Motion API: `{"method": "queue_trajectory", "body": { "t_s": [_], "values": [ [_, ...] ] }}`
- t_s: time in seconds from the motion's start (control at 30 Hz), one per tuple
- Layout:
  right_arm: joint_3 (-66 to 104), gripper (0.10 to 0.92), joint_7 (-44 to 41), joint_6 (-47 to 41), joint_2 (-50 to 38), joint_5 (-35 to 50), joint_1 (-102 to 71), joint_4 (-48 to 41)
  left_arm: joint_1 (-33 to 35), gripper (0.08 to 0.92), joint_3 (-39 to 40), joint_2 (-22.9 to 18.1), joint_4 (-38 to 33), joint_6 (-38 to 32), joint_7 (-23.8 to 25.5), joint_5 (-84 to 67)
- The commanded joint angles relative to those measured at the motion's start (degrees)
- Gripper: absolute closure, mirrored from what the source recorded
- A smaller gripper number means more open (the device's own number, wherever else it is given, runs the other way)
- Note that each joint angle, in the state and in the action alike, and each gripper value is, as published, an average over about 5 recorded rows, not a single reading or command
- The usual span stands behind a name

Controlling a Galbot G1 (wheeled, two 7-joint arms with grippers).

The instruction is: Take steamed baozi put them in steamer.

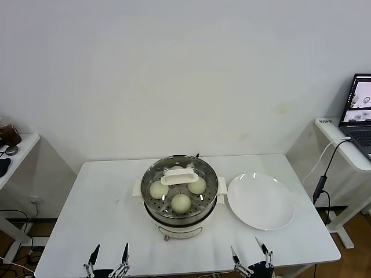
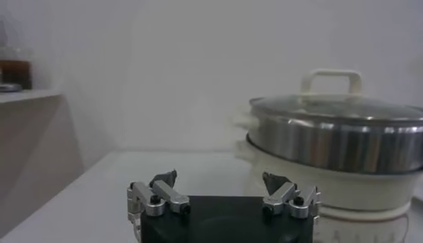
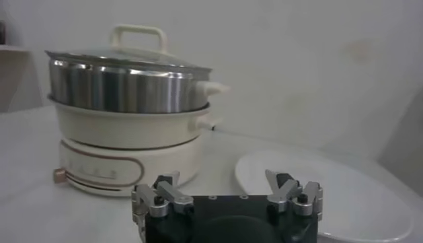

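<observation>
I see my left tool (image 1: 108,258) spread wide and holding nothing at the near edge of the tabletop (image 1: 104,202), and my right tool (image 1: 252,255) the same. Beyond and between them sits the steamer (image 1: 180,200) with its glass lid (image 1: 179,176) on, four steamed baozi (image 1: 181,202) showing through it on the perforated tray. A white plate (image 1: 261,201) lies bare just beside the steamer, to its right.
</observation>
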Motion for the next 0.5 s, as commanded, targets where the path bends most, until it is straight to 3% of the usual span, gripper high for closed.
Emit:
{"method": "queue_trajectory", "body": {
  "t_s": [0.03, 0.5],
  "values": [
    [-0.7, 0.203, 0.3, -1.1, -0.6, 0.4, -1.0, 0.9, 1.5, 0.177, -0.9, -0.6, 2.1, -2.4, 0.9, -1.3],
    [-0.3, 0.203, 0.5, -1.0, -0.3, -1.0, -1.4, 1.3, 1.0, 0.177, -0.5, -0.3, 3.1, -1.3, 2.5, 0.7]
  ]
}}
